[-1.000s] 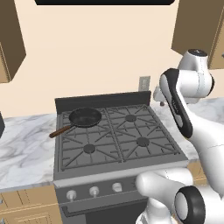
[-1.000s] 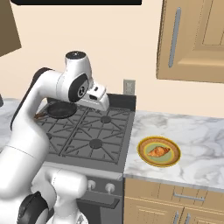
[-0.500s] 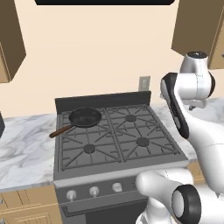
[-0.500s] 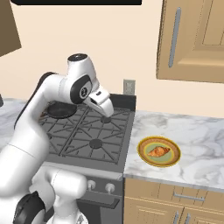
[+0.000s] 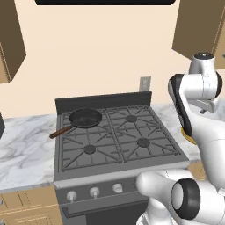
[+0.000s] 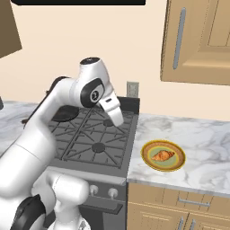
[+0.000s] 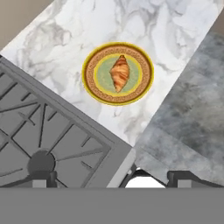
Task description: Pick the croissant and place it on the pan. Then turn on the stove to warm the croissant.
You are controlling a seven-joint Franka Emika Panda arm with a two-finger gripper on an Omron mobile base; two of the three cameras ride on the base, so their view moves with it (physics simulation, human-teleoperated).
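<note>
The dark grey four-burner gas stove [image 5: 118, 136] stands between white marble counters [image 6: 197, 134] under wooden cabinets, with the small black frying pan [image 5: 86, 117] on its rear left burner. The reach for the pick seems under way: the two-finger gripper [image 6: 117, 120] hangs wide open and empty above the stove's right side. It next needs to travel right and descend onto the small golden croissant [image 7: 120, 72], lying on the yellow-rimmed green plate [image 7: 96, 89].
</note>
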